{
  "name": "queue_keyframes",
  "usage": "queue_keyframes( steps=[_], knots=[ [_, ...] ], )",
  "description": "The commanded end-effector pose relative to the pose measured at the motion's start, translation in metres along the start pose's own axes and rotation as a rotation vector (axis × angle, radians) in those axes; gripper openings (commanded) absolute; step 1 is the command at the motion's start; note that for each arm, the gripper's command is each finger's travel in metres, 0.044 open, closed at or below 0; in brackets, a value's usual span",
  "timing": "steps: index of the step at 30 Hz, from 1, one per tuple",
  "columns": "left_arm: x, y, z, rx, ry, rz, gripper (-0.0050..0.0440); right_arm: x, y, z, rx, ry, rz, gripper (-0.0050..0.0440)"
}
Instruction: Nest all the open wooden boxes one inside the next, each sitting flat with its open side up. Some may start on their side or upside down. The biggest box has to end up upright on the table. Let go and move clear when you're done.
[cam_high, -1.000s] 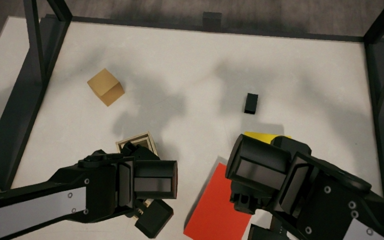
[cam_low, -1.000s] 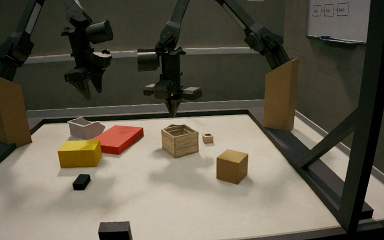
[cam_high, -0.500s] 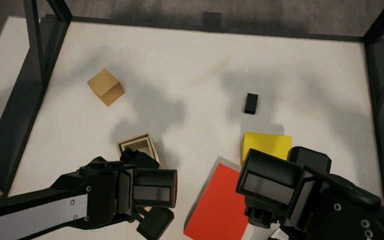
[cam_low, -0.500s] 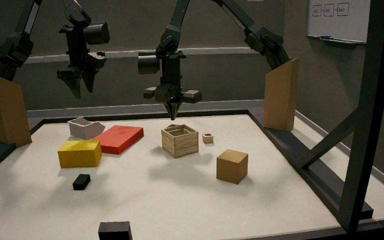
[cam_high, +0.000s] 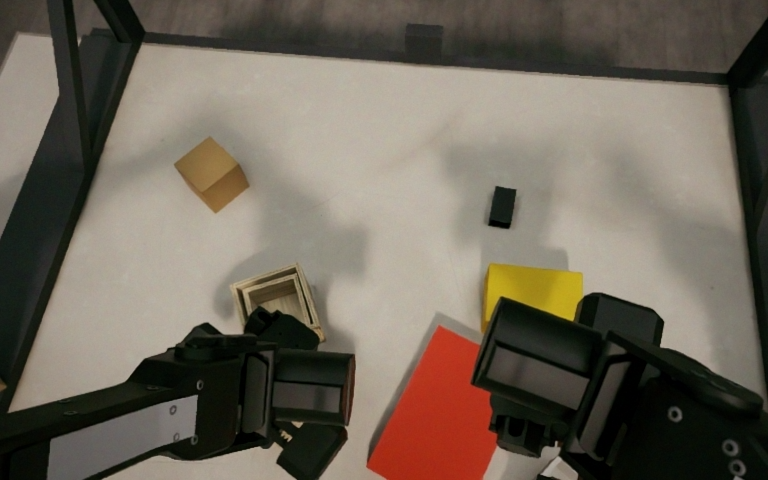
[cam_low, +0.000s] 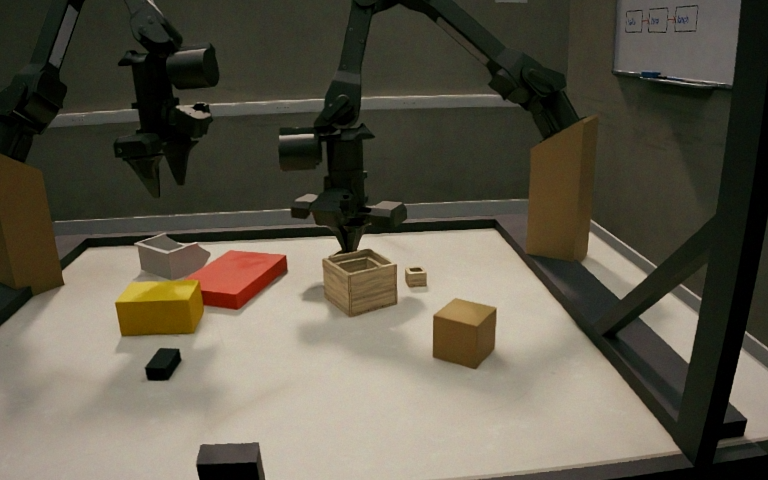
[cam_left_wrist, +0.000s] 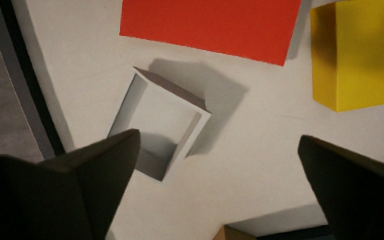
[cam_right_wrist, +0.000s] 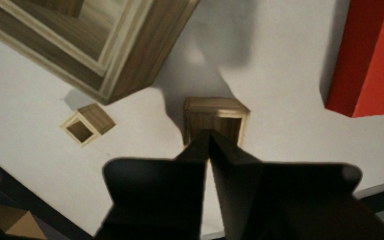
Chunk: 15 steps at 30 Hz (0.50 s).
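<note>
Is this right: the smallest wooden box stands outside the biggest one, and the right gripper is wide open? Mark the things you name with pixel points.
Not quite: the right gripper (cam_low: 350, 249) (cam_right_wrist: 207, 133) is shut, as the right wrist view shows. The smallest wooden box (cam_low: 415, 278) (cam_right_wrist: 95, 122) does stand outside the biggest one (cam_low: 359, 287) (cam_right_wrist: 150, 55).

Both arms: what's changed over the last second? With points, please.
The right end effector (cam_high: 300, 390) (cam_low: 350, 249) (cam_right_wrist: 207, 133) has come down behind the nested wooden boxes (cam_high: 314, 305) (cam_low: 336, 285) (cam_right_wrist: 155, 40), shut on nothing. The left end effector (cam_high: 572, 376) (cam_low: 169, 190) (cam_left_wrist: 220, 140), open, shifted toward the exterior view's left. Nothing was taken hold of or let go; the nested boxes stayed put.
</note>
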<state>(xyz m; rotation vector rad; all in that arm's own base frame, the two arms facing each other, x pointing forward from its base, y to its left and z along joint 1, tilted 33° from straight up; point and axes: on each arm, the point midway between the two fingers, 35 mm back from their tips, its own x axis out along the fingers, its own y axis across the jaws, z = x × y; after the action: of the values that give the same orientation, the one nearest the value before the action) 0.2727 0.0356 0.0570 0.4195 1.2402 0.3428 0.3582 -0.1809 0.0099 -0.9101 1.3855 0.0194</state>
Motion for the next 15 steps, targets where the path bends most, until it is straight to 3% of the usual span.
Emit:
queue_keyframes(
  steps=[1,3,4,10,15],
  knots=[
    [-0.0038,0.0029,0.0026,-0.014,-0.015,-0.002,0.04,0.0003,-0.0095,0.0029,0.009,-0.012,-0.02,-0.005],
    [-0.0038,0.0029,0.0026,-0.014,-0.015,-0.002,0.04,0.0012,-0.0101,0.0032,0.01,-0.013,-0.021,-0.005],
    [-0.0038,0.0029,0.0026,-0.014,-0.015,-0.002,0.04,0.0011,-0.0101,0.0033,0.01,-0.013,-0.021,0.0024],
    [-0.0038,0.0029,0.0026,-0.014,-0.015,-0.002,0.04,-0.0024,-0.0101,0.003,0.012,-0.015,-0.025,0.0168],
    [-0.0038,0.0029,0.0026,-0.014,-0.015,-0.002,0.04,-0.0024,-0.0101,0.003,0.012,-0.015,-0.025,0.0184]
  ],
)
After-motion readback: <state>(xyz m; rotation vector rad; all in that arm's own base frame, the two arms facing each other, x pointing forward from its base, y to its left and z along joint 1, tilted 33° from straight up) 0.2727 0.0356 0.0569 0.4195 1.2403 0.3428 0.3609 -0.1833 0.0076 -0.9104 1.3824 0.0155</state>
